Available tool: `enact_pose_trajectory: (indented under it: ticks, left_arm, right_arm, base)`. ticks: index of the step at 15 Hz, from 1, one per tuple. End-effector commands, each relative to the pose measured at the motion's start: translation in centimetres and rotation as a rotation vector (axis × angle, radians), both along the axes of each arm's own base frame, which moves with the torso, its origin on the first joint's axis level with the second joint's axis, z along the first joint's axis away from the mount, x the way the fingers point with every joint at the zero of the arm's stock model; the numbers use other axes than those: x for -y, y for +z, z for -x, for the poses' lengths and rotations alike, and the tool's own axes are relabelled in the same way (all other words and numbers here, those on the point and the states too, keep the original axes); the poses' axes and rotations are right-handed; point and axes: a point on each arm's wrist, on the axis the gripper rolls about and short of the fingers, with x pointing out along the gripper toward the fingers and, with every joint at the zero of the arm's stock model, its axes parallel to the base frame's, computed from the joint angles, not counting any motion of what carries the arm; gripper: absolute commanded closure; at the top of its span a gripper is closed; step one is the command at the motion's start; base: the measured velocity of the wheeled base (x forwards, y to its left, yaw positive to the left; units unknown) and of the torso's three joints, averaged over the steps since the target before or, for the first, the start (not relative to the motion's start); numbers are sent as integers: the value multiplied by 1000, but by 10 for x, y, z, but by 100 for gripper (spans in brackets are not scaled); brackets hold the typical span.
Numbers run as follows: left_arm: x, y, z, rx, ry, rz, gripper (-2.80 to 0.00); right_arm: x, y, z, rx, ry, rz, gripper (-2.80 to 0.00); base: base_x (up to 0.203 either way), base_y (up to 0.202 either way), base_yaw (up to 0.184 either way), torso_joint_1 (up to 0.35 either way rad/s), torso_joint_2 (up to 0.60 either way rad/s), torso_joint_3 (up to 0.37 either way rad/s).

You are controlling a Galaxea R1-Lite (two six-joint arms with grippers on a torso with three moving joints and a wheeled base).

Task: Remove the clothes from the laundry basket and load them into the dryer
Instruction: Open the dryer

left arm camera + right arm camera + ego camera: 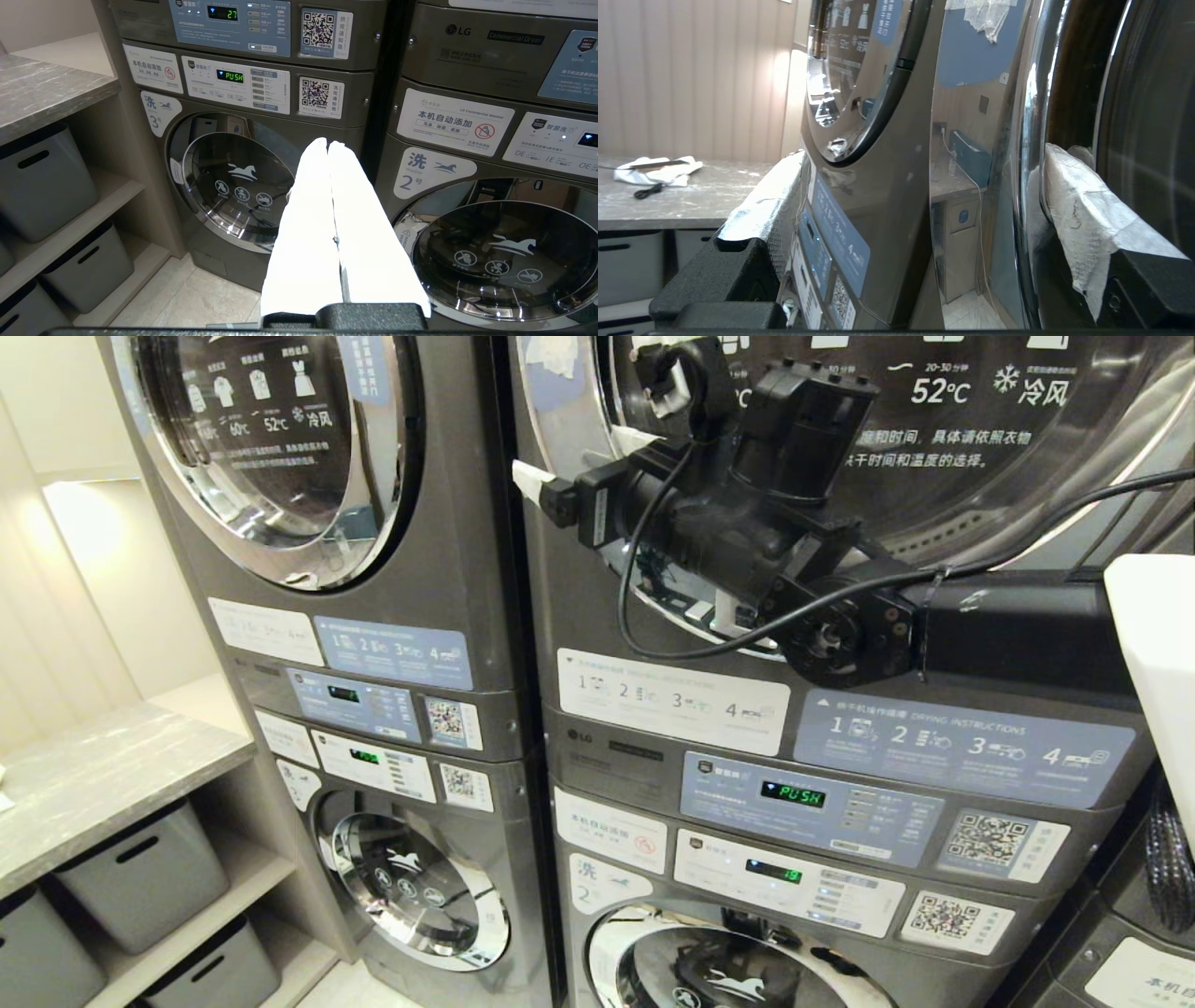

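Note:
The dryer (653,761) is the dark grey LG machine straight ahead, its display showing a green PUSH (792,793). Its round chrome-rimmed glass door (980,457) fills the upper right. My right gripper (597,429) is raised at the door's left rim and stands open with nothing in it. In the right wrist view the right gripper (924,154) straddles the chrome rim (1029,140), with one taped finger (1083,205) against the dark glass side. My left gripper (327,142) hangs low before the washers, shut and empty. The clothes and the laundry basket are out of view.
A like dryer (280,457) stands to the left, with horse-logo washers (420,887) beneath both. Further left, a grey counter (93,775) has grey bins (140,873) on shelves under it. A white cloth with a black cable (658,170) lies on the counter.

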Motion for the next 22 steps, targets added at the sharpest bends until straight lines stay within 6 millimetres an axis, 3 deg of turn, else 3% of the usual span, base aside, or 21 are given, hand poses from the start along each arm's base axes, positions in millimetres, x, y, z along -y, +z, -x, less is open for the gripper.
enact_pose_trajectory:
  ticks: [1, 14, 22]
  left_arm:
    - [0, 0, 0, 1, 0, 0, 0]
    - [0, 0, 0, 1, -2, -3, 0]
    - [0, 0, 0, -1, -2, -4, 0]
  right_arm:
    - [2, 7, 4, 19, 18, -6, -280]
    - [40, 76, 65, 84, 341, 39, -280]
    - [41, 77, 72, 59, 385, 69, -280]
  base:
    - [0, 0, 0, 0, 0, 0]
    - [0, 0, 0, 0, 0, 0]
    - [0, 0, 0, 0, 0, 0]
